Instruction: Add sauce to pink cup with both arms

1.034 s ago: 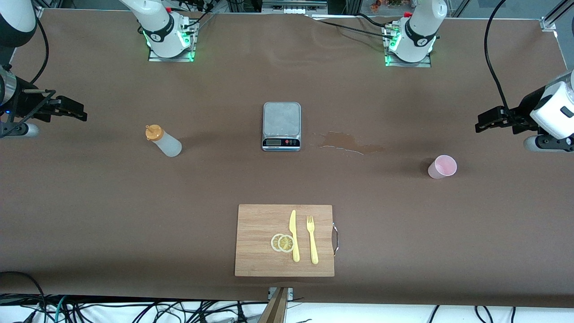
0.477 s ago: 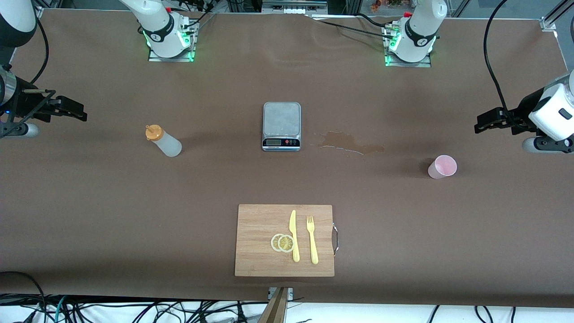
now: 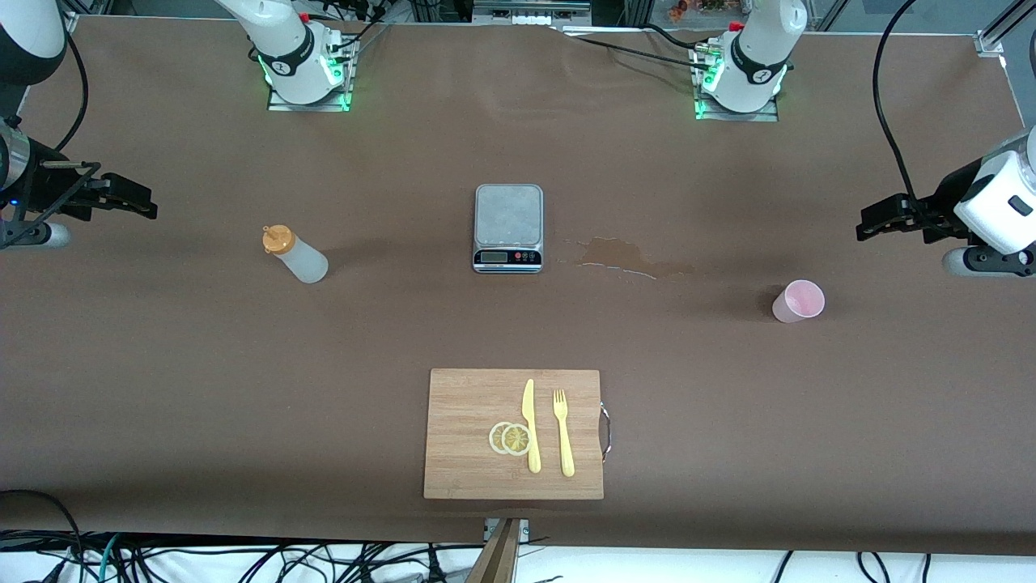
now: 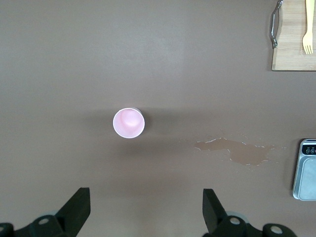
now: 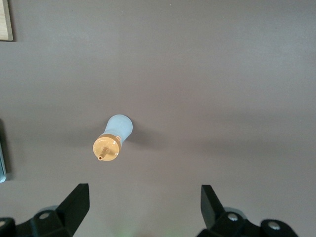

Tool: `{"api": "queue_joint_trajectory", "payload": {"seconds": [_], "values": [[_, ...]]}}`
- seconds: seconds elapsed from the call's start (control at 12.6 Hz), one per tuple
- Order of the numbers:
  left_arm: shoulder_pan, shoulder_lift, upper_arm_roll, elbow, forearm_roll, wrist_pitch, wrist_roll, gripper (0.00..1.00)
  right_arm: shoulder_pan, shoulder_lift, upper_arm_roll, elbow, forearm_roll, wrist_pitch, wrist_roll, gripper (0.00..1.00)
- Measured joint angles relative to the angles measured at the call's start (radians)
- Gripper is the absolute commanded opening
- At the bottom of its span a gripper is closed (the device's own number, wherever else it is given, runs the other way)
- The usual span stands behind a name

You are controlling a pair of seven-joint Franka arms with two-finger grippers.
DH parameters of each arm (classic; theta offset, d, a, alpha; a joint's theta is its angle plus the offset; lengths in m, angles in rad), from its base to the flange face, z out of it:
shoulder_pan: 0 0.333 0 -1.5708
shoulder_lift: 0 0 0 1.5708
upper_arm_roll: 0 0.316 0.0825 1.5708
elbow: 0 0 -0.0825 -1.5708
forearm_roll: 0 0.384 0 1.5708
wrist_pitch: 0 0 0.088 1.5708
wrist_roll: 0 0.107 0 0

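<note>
Against the earlier frames almost nothing differs: both grippers and everything on the table stay as they were.

Nearest the front camera: cutting board [image 3: 469, 470] carrying two lemon slices [image 3: 510, 438], a yellow knife [image 3: 530, 425] and a yellow fork [image 3: 562, 431] side by side.

Mid-table: pink cup [image 3: 798, 301] upright toward the left arm's end; sauce bottle [image 3: 295, 253] upright, orange cap on, toward the right arm's end. Between them a kitchen scale [image 3: 508, 227], and a wet spill [image 3: 631, 257] just beside the scale on the cup's side.

Left gripper up in the air, fingers [image 4: 76, 210] spread wide, holding nothing. In the left wrist view the cup [image 4: 129, 123] sits apart from both fingers, lined up with the gap between them.

Right gripper likewise aloft, fingers [image 5: 76, 203] wide apart and empty; the bottle [image 5: 112, 138] stands clear of them, facing the gap.
</note>
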Motion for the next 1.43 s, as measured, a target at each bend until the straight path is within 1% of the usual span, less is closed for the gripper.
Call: {"api": "queue_joint_trajectory", "payload": {"seconds": [0.56,0.95,1.11,1.43], "values": [[0.000,0.011,0.003,-0.001,0.000,0.000,0.000,1.00,0.000,0.000,0.000,0.000,0.000,0.000,0.000,1.00],[0.025,0.085,0.009,-0.007,0.001,0.024,0.003,1.00,0.000,0.000,0.001,0.000,0.000,0.001,0.000,1.00],[0.054,0.120,0.010,-0.051,0.001,0.103,0.053,1.00,0.000,0.000,0.001,0.000,0.000,0.001,0.000,1.00],[0.093,0.156,0.012,-0.208,0.002,0.305,0.125,1.00,0.000,0.000,0.001,0.000,0.000,0.001,0.000,1.00]]}}
